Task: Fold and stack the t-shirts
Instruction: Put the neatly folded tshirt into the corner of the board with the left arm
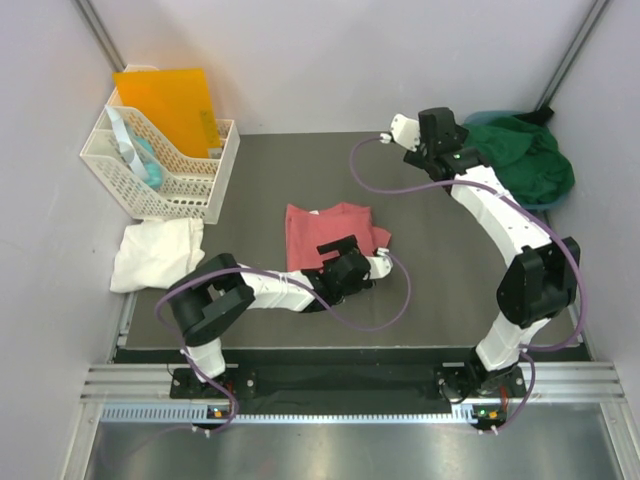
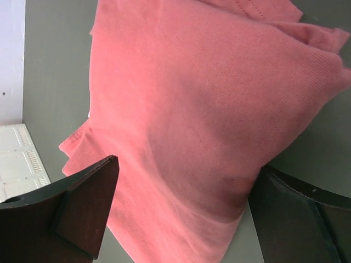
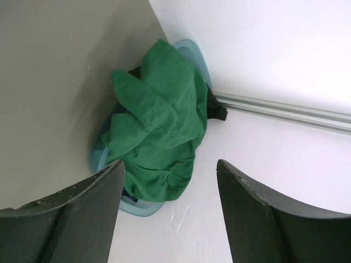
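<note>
- Counter [image 1: 440,250] from above: salmon-pink t-shirt [image 1: 325,230] lies folded at its middle; white t-shirt [image 1: 155,255] sits folded at the left, beside the lattice basket [image 1: 165,170]; dark green t-shirt [image 1: 520,160] is heaped in the far right corner.
- Left wrist: left hand [image 2: 186,164] is spread wide, with one finger on either side of the salmon-pink t-shirt, not pinching it.
- Right wrist: right hand [image 3: 170,170] gapes, holding nothing; the dark green t-shirt lies ahead in a blue tub [image 3: 140,208].

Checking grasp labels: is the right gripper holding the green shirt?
No, the right gripper is open and empty; the green shirt lies heaped beyond it.
</note>
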You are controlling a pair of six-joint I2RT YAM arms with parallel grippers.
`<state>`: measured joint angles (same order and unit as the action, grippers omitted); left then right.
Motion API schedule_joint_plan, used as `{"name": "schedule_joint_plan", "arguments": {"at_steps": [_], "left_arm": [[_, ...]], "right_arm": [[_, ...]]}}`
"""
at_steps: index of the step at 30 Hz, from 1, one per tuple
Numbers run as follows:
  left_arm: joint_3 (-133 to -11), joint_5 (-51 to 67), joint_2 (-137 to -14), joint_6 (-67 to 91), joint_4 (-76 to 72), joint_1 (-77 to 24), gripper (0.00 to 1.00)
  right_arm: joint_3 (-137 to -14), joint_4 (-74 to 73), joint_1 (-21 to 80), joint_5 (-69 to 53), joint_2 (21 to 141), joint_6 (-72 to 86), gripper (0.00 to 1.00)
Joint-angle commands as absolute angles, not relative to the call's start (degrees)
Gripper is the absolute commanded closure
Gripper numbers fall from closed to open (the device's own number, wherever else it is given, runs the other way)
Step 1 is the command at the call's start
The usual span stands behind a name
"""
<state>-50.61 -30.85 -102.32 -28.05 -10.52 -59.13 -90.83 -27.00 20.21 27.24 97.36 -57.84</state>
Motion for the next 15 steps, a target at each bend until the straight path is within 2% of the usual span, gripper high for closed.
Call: {"name": "schedule_joint_plan", "arguments": {"at_steps": [1, 3, 4, 5, 7, 15], "left_arm": [[-49.3, -30.9, -106.1, -23.0, -2.6, -58.8, 0.08], [-49.3, -29.9, -105.6, -21.9, -1.1, -58.8, 0.22], [-49.4, -28.8, -105.6, -21.6, -0.6, -58.8, 0.41], [-49.6, -28.2, -105.1, -21.6, -0.2, -58.8, 0.53], [-50.4, -27.3, -104.9, -21.7, 2.4, -58.8, 0.99], [-53.0, -22.6, -95.9, -26.9, 12.4, -58.7, 1.0]], "right_arm": [[-94.7, -25.5, 21.4, 28.5, 96.7, -57.0, 0.32], [-94.7, -25.2, 21.7, 28.6, 96.8, -57.1, 0.32], [-94.7, -24.9, 22.0, 28.7, 96.9, -57.1, 0.32], [-94.8, -24.7, 22.1, 29.0, 96.9, -57.2, 0.33], [-95.2, -24.3, 22.5, 29.2, 97.0, -57.7, 0.33], [-95.6, -22.3, 22.6, 29.6, 96.9, -60.0, 0.33]]}}
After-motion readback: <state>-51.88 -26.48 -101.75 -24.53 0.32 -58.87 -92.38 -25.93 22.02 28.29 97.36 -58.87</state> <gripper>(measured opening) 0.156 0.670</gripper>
